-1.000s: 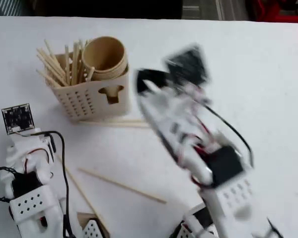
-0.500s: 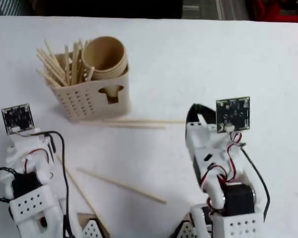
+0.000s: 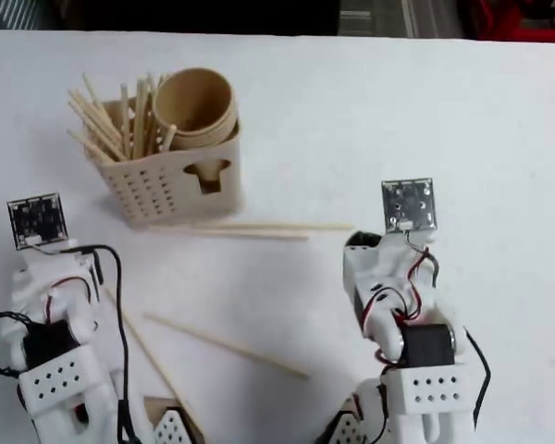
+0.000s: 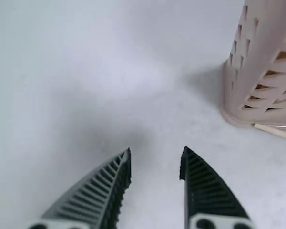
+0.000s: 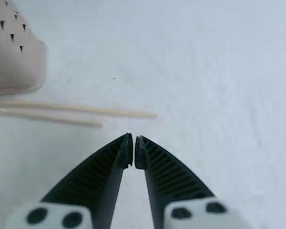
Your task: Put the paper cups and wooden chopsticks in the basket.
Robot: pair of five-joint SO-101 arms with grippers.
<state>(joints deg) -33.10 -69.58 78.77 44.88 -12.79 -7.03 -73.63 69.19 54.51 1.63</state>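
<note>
The perforated beige basket (image 3: 171, 176) stands at the back left, holding stacked paper cups (image 3: 196, 106) and a bundle of wooden chopsticks (image 3: 111, 118). Two chopsticks (image 3: 259, 228) lie on the table just in front of it, and two more (image 3: 227, 345) lie nearer the front between the arms. My right gripper (image 5: 133, 149) is shut and empty, a short way back from the two chopsticks (image 5: 76, 109) by the basket's corner (image 5: 12, 57). My left gripper (image 4: 156, 160) stands open over bare table, with the basket (image 4: 262, 71) off to one side.
The left arm (image 3: 51, 324) sits folded at the front left, the right arm (image 3: 402, 314) at the front right. The white table (image 3: 425, 120) stretches open to the right of the basket. One chopstick (image 3: 153, 356) runs beside the left arm's base.
The right arm has drawn back from beside the basket toward the front edge and folded up. The left arm and the chopsticks on the table have stayed put.
</note>
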